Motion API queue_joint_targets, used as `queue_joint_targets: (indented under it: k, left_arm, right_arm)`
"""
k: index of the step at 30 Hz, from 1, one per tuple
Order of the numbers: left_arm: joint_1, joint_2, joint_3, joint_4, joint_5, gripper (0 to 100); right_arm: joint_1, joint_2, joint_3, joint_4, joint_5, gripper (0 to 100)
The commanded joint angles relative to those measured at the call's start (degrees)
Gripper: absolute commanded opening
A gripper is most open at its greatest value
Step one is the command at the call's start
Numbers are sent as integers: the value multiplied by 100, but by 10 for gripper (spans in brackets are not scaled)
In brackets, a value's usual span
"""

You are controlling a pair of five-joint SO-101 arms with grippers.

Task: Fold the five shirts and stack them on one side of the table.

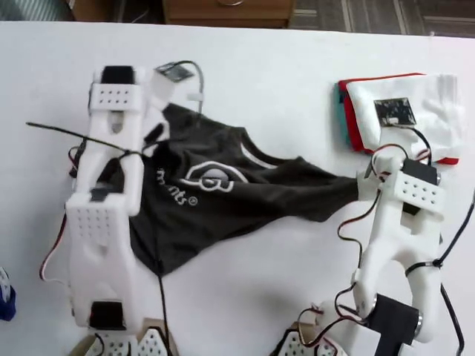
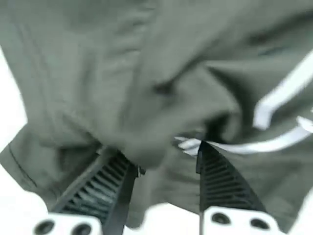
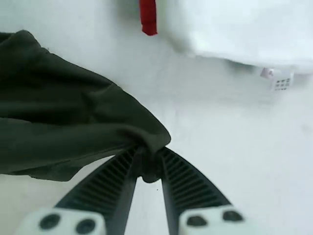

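Note:
A black shirt [image 1: 223, 200] with white print lies spread and rumpled across the middle of the white table [image 1: 282, 67]. My left gripper [image 1: 159, 126] sits at its far left edge; in the left wrist view the left gripper [image 2: 166, 159] is open at a thick bunch of the shirt [image 2: 146, 73]. Over at the shirt's right tip, my right gripper [image 1: 365, 185] holds a pulled-out corner. Seen from the right wrist, the right gripper [image 3: 146, 161] is shut on that corner of the shirt [image 3: 58, 112]. A folded stack [image 1: 415, 111] lies at the far right, white on top.
The stack shows a red layer [image 1: 352, 119] and a teal layer [image 1: 342, 111] under the white shirt [image 3: 244, 29]; the red edge [image 3: 148, 17] lies just beyond the right gripper. A blue object [image 1: 6, 297] pokes in at the left edge. Bare table runs along the far side and front centre.

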Motion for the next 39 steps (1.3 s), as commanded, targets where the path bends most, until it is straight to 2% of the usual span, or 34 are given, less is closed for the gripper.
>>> queue_joint_targets:
  k: [1, 9, 14, 18, 24, 28, 31, 35, 39]
  left_arm:
    - [466, -1758, 1156, 114, -26, 188]
    - [1099, -4844, 4927, 88, -800, 188]
    - [1099, -5978, 6448, 88, -967, 192]
    - [1099, -6084, 7125, -70, -941, 213]
    - [1134, -6084, 7960, -738, -993, 225]
    - [1626, -6101, 8295, -941, -949, 222]
    - [1916, -6084, 8541, -1486, -800, 222]
    - [1934, -6084, 9042, -2286, -677, 224]
    - [1925, -6084, 9437, -2646, -677, 223]
  right_arm:
    - [-75, -242, -53, -251, -220, 20]
    - [-48, -242, -149, -277, -264, 20]
    - [-66, -251, -158, -268, -273, 20]
    - [-57, -251, -149, -268, -273, 20]
    - [-84, -242, -149, -136, -273, 20]
    - [-84, -242, -149, -110, -273, 20]
    - [-84, -242, -149, -110, -273, 20]
    - [-57, -242, -149, -101, -264, 20]
    - [-48, -242, -149, -101, -246, 20]
